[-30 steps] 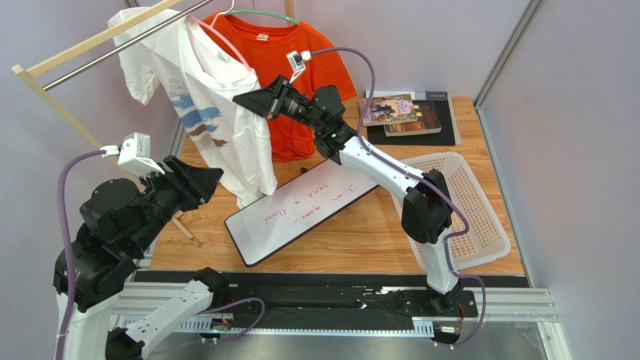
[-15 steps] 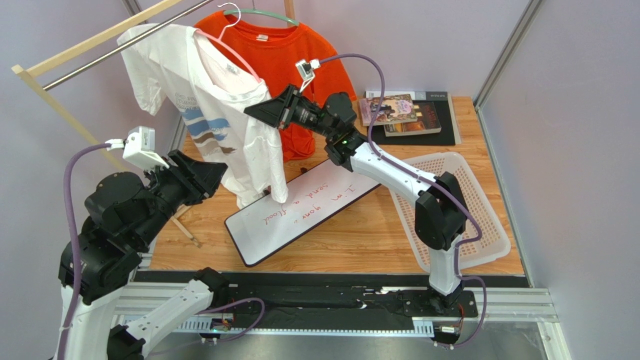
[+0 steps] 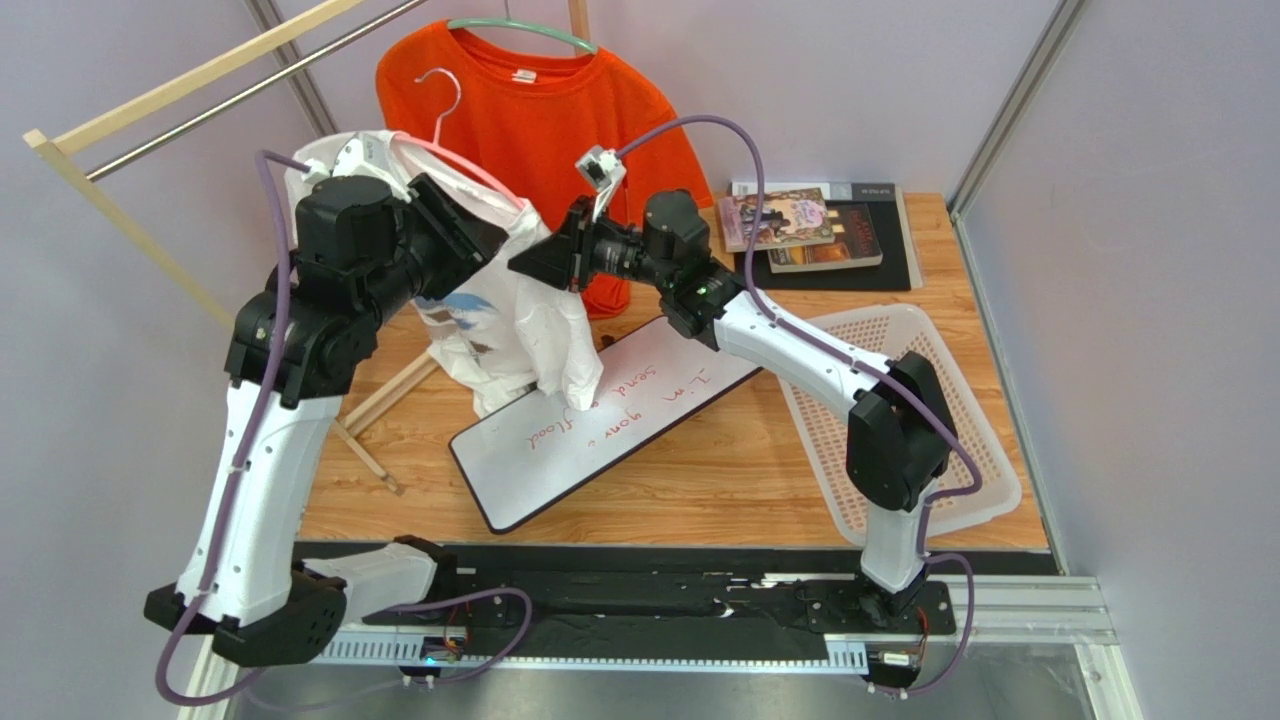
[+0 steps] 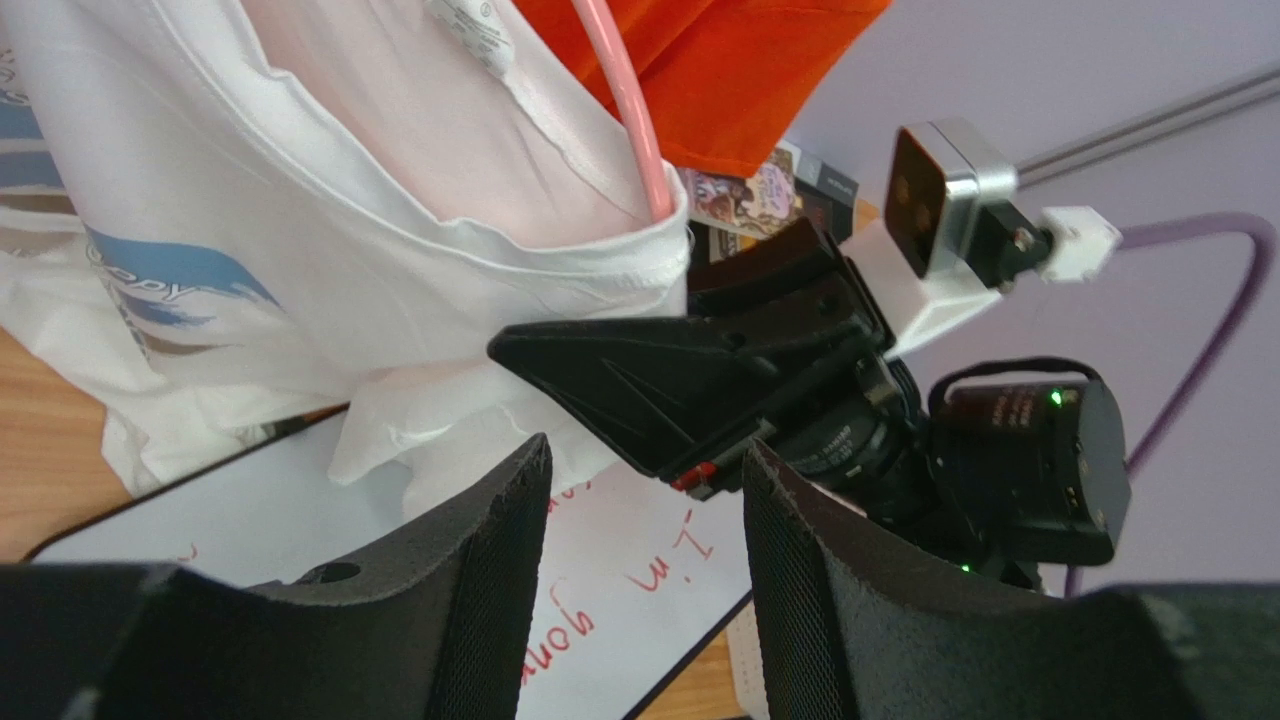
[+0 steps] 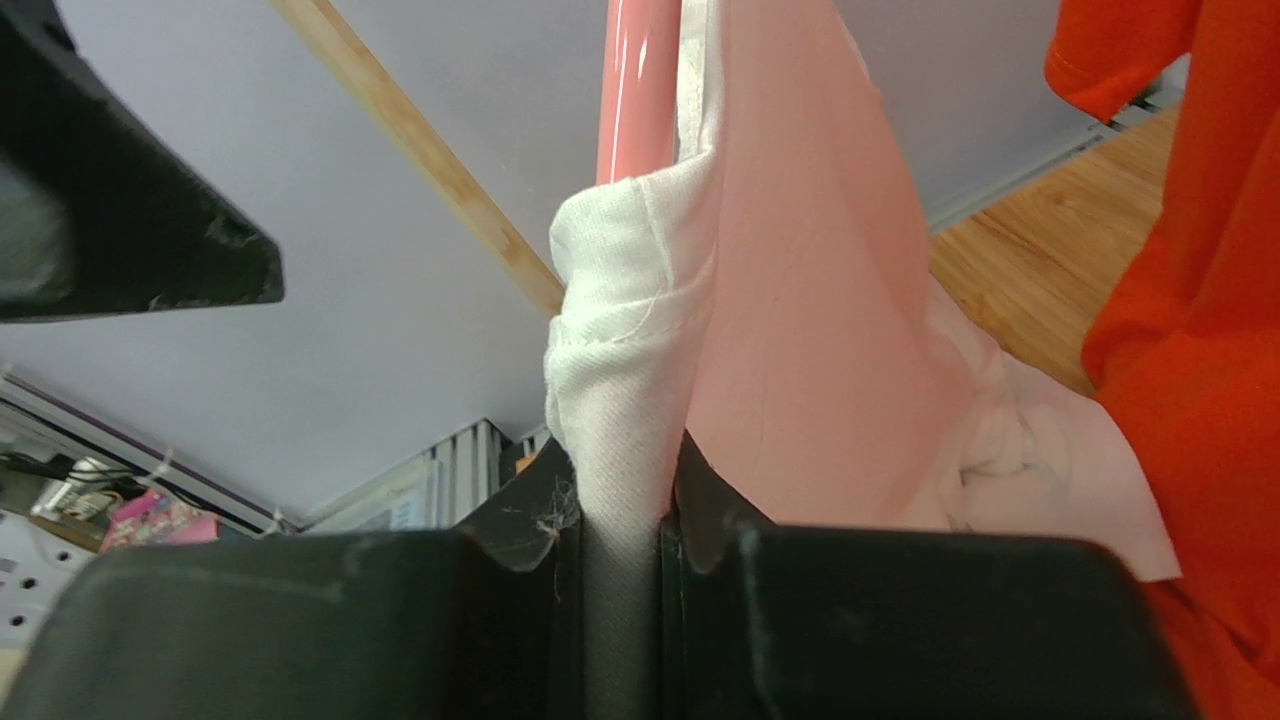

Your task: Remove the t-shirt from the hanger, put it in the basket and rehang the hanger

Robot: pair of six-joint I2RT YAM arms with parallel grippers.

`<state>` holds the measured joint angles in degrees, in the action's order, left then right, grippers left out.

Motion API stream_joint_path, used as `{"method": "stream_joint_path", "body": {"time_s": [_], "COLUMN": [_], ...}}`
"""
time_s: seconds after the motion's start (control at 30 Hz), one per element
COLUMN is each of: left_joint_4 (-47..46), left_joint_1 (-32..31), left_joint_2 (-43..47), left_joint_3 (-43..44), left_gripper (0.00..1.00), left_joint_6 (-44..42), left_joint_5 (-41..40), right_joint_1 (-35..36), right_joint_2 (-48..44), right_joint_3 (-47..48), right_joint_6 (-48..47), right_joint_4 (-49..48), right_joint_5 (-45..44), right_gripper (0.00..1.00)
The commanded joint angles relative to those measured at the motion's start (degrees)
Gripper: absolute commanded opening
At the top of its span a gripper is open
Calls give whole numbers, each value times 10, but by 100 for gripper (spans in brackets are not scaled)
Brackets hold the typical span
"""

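Right gripper (image 5: 616,507): clamping the white t-shirt's (image 3: 534,323) folded edge beside the pink hanger (image 5: 639,75).
Left gripper (image 4: 639,468): hovering close by, fingers apart.

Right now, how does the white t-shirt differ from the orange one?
The white t-shirt hangs bunched on a pink hanger; the orange t-shirt hangs flat on a green hanger. The right gripper pinches the white t-shirt's fabric; no gripper holds the orange t-shirt. The white t-shirt carries a blue print; the orange t-shirt shows none. Both are short-sleeved and on hangers.
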<state>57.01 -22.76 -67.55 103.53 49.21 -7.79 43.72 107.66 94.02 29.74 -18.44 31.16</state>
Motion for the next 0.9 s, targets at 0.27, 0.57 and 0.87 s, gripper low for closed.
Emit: {"method": "stream_joint_path", "body": {"time_s": [0.27,0.57,0.87], "left_joint_4": [-111,-63,-39], "left_joint_1": [101,105,127], "left_joint_2": [-10,-67,-102], "left_joint_3": [-54,-17,21], "left_gripper": [53,54,50], "left_joint_6": [173,193,161], "left_joint_5": [114,66,70], "right_joint_1": [0,-3,-8], "right_joint_2": [-46,-46,-62], "right_joint_3": [23,39,27], "right_joint_6": [-154,-233,-293], "right_joint_4": [48,110,131], "right_joint_5": [10,-11,-2], "right_gripper": [0,0,0]}}
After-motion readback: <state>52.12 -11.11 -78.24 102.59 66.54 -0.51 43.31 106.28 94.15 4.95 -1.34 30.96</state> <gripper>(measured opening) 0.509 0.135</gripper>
